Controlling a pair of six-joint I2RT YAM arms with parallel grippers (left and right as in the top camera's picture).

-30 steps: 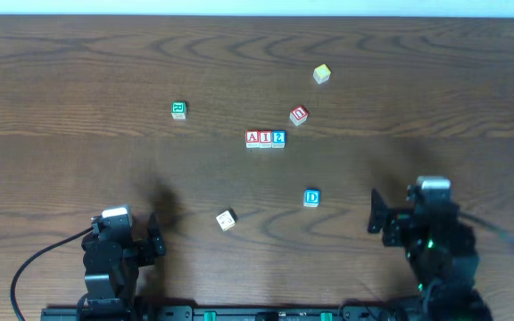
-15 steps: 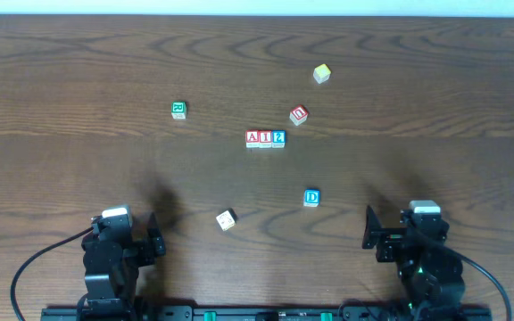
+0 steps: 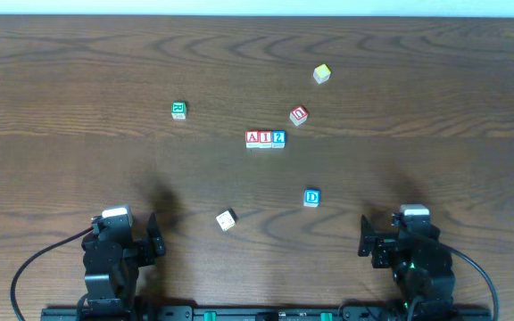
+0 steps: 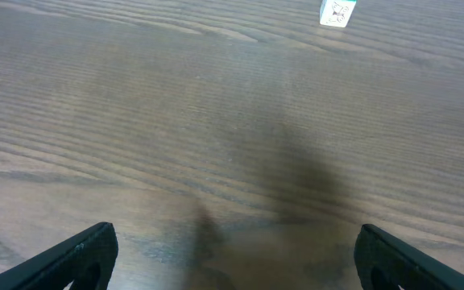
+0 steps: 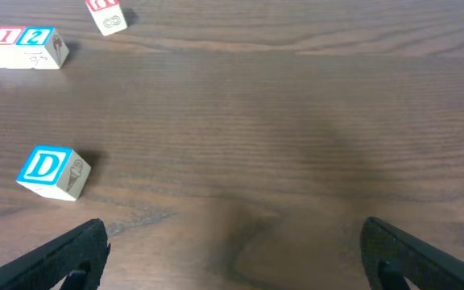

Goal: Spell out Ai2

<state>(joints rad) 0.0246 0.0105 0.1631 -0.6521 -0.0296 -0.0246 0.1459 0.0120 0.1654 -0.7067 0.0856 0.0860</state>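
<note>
White cubes, red A (image 3: 253, 137), red I (image 3: 266, 137), blue 2 (image 3: 278, 137), touch in a row; left tool (image 4: 236, 254) and right tool (image 5: 236, 246) spread wide

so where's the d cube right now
Overhead, the D cube sits alone right of centre, between the AI2 row and the right gripper.

Dark wood-grain table (image 3: 78, 160) fills the frame. Green-framed cube (image 3: 178, 110) sits upper left of centre, alone. Yellow-green cube (image 3: 321, 73) is upper right of centre and tilted. Red-marked cube (image 3: 299, 115) lies just below it, rotated, with a rounder character on top; it also shows at the top left of the right wrist view (image 5: 107, 16). Blue D cube (image 3: 311, 198) is lower right of centre, upright. Pale cube (image 3: 227, 220) is lower centre and rotated, its marking too small to read.
</note>
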